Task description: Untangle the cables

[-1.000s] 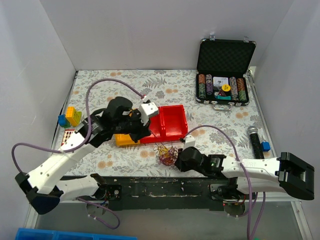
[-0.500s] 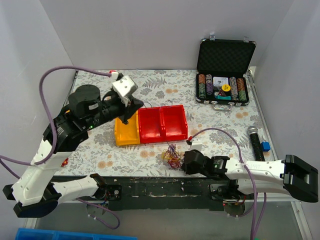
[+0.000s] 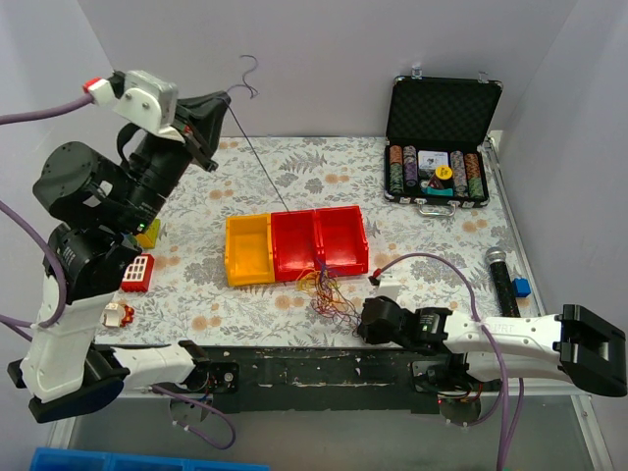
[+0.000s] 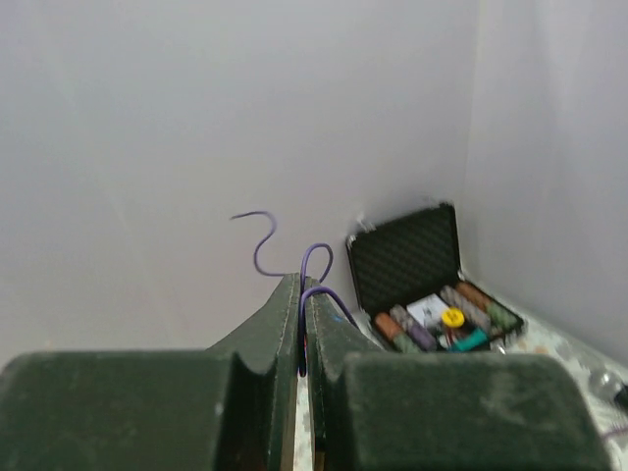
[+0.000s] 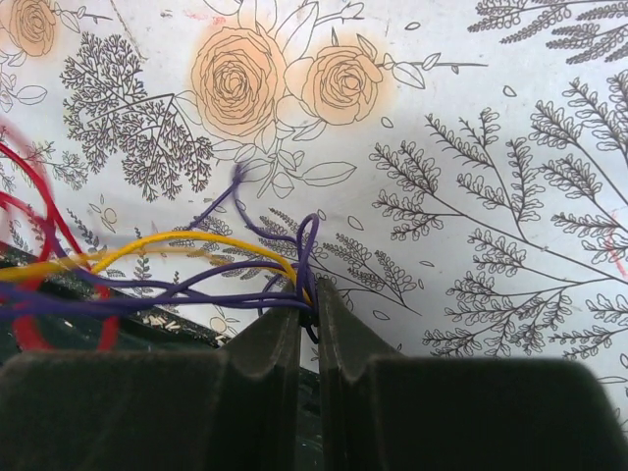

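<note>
A tangle of thin cables (image 3: 325, 292) in red, yellow and purple lies on the floral table just in front of the red bins. My left gripper (image 3: 222, 101) is raised high at the upper left and is shut on one thin purple cable (image 3: 265, 179), which stretches taut down to the tangle; its curly free end (image 4: 263, 243) sticks out past the fingertips. My right gripper (image 3: 361, 316) is low at the tangle's right edge, shut on purple and yellow cables (image 5: 245, 263).
Yellow bin (image 3: 247, 249) and two red bins (image 3: 321, 240) stand behind the tangle. An open black case of poker chips (image 3: 437, 147) stands at the back right. A black microphone (image 3: 501, 278) lies at the right. Toy blocks (image 3: 136, 272) lie at the left.
My left arm has swung up and to the left, drawing one purple cable out of the tangle until taut. The tangle has stretched toward the bins. The right gripper stays at the tangle.
</note>
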You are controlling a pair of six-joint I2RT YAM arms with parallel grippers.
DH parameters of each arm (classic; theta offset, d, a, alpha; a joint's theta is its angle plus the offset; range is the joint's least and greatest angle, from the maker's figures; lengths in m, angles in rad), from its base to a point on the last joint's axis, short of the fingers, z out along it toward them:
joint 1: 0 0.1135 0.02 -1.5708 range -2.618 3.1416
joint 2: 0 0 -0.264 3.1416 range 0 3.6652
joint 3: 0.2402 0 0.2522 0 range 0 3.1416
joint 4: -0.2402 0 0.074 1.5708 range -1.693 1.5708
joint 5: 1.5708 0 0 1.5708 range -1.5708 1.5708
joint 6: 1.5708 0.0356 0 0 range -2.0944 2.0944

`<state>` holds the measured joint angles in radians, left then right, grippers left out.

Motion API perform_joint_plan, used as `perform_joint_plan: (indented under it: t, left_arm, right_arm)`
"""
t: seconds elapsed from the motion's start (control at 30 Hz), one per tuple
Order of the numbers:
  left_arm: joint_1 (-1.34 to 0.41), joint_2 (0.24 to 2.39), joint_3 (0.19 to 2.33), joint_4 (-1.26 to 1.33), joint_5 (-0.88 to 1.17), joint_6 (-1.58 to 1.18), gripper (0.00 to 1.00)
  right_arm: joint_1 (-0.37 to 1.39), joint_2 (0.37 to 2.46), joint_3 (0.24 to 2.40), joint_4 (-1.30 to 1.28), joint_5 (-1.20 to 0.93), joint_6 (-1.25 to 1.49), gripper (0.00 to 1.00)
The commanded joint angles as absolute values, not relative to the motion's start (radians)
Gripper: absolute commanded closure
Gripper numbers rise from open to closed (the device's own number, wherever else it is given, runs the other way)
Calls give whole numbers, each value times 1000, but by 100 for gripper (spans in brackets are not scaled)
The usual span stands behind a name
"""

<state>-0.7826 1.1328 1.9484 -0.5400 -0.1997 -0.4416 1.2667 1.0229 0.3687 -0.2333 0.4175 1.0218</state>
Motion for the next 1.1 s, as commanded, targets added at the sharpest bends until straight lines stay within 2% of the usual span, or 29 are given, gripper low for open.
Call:
perform_joint_plan:
  t: [0.0,0.17,0.27,0.33,0.5,0.57,0.67,0.83,1.07]
  left_arm:
    - [-776,1123,2037,-325,-285,-393,100]
    - [-776,1135,2083,-201,-328,-347,100]
    - [-776,1135,2099,-288,-240,-350,100]
    - [-776,1108,2048,-253,-241,-353,100]
    - [-776,1129,2034,148,-452,-157,100]
    - [-776,1175,2120,64,-433,-143,100]
    - [-776,1155,2120,-102,-316,-222,100]
    - [-776,1086,1947,-205,-276,-287,100]
    - [-776,933,1502,-184,-334,-325,100]
  right_arm:
    - [1276,1032,345,-405,429,1042,97]
    - [1275,1029,345,-446,437,1072,99]
    - [1276,1016,357,-462,440,1069,99]
    - [1278,1005,371,-492,463,1075,99]
    - [1276,1022,384,-551,479,1123,99]
    - [1276,1023,368,-522,463,1123,99]
    - [1276,1003,359,-477,462,1106,99]
    - [1276,934,406,-428,486,1011,99]
    - [1278,850,546,-433,541,870,98]
